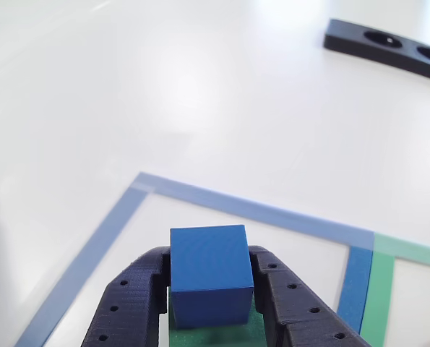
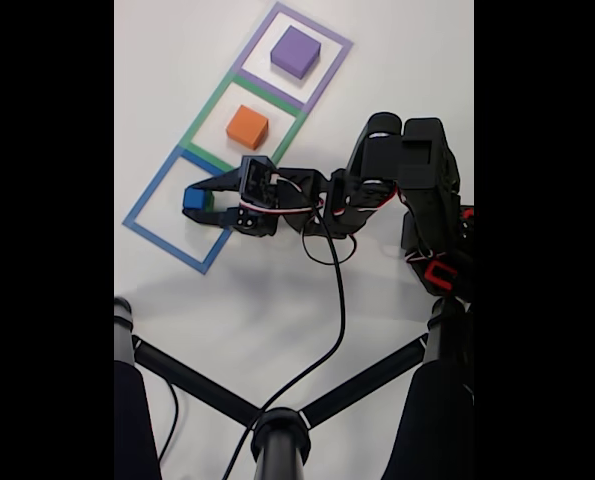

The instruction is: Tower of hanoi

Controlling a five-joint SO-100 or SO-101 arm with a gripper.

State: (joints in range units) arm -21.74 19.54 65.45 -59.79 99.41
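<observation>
While the black gripper (image 1: 211,289) reaches in from the bottom edge of the other view, its two perforated fingers (image 1: 131,300) sit close on either side of the dark blue cube (image 1: 209,275), touching its left and right faces — so the jaws are nearly closed, gripping that cube. Under the cube a green surface (image 1: 215,334) shows between the fingers (most likely the green cube, though too little of it is visible to be sure); whether the blue cube rests on it or is held just above it cannot be told.

Around the gripper lies the white table (image 1: 200,94), marked with flat square outlines. The blue outline (image 1: 258,210) frames the spot where the gripper works, and in the fixed view the blue cube (image 2: 194,199) sits inside this frame (image 2: 157,232), at the end of the outstretched arm (image 2: 397,165). Next in the row, the green outline (image 2: 205,112) holds the orange cube (image 2: 247,126), and the purple outline (image 2: 332,62) holds the purple cube (image 2: 295,51) — each standing alone in its own square, well apart from the gripper.

A black strip with round holes (image 1: 388,45) lies at the far upper right of the other view, clear of the squares. In the fixed view a black cable (image 2: 335,310) trails from the arm across the table toward a dark tripod-like stand (image 2: 277,430) in the foreground, whose legs spread over the lower part of the table.
</observation>
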